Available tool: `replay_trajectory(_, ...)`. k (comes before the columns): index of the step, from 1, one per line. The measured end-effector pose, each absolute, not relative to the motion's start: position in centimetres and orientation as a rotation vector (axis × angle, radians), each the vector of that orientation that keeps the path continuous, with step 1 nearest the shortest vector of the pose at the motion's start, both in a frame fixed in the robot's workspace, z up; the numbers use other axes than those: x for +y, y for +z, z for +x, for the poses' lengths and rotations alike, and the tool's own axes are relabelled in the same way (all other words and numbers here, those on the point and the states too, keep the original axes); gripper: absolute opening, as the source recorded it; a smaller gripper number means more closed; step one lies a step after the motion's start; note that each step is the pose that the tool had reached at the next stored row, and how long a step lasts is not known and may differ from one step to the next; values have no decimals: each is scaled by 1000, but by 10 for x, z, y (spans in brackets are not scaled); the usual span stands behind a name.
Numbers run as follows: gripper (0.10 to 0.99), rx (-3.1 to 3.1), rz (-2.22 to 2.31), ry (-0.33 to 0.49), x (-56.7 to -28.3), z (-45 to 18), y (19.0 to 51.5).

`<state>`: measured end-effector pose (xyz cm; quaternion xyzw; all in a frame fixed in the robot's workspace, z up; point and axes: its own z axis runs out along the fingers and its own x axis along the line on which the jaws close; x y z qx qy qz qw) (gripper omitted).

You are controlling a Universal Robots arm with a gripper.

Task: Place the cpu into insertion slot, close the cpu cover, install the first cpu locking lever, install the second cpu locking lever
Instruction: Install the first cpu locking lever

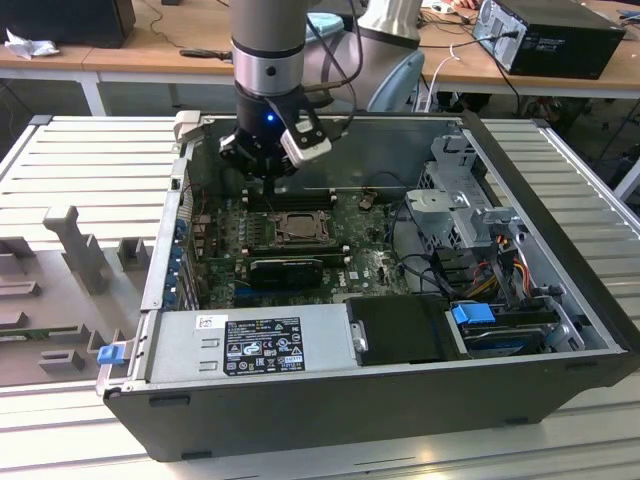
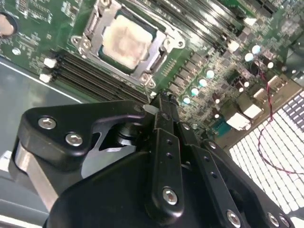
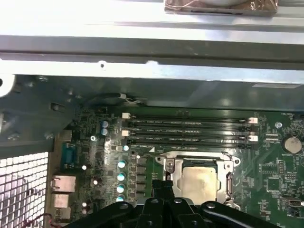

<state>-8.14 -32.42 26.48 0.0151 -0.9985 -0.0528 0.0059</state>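
Note:
The cpu (image 2: 126,40) lies flat in the insertion slot (image 2: 93,48), its pale beige face up; it also shows in the exterior view (image 1: 297,228) and the first wrist view (image 3: 199,183). The silvery cpu cover (image 3: 173,172) lies down around the chip's edges, framing it. My gripper (image 2: 164,102) hangs above the board beside the socket, over the memory slots (image 1: 290,200), a short way from the chip. Its black fingers (image 2: 165,142) are pressed together with nothing between them. In the exterior view the gripper (image 1: 268,180) is just behind the socket.
The open computer case has a tall back wall (image 3: 152,61) close behind the gripper. A black graphics card (image 1: 285,270) lies in front of the socket, a power supply (image 1: 250,345) along the front, and a drive cage with cables (image 1: 460,205) on the exterior view's right.

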Motion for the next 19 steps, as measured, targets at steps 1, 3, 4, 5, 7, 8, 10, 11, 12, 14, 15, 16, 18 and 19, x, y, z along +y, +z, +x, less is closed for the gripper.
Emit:
replay_trajectory(1,106,-3125,47,-171,-324,-87,265)
replay_trajectory(3,106,-3125,47,-173,-324,-95,264)
replay_trajectory(4,106,-3125,47,-174,-324,-103,263)
replay_trajectory(5,106,-3125,47,-174,-324,-108,262)
replay_trajectory(7,106,-3125,47,-174,-317,-111,261)
replay_trajectory(8,106,-3125,47,-174,-312,-111,261)
replay_trajectory(10,106,-3125,47,-174,-304,-111,259)
replay_trajectory(11,106,-3125,47,-174,-303,-110,259)
replay_trajectory(12,106,-3125,47,-173,-303,-110,259)
replay_trajectory(14,106,-3125,47,-174,-302,-109,259)
replay_trajectory(15,106,-3125,47,-174,-302,-108,259)
replay_trajectory(16,106,-3125,47,-174,-302,-105,259)
replay_trajectory(18,106,-3125,47,-174,-302,-101,259)
replay_trajectory(19,106,-3125,47,-174,-302,-97,259)
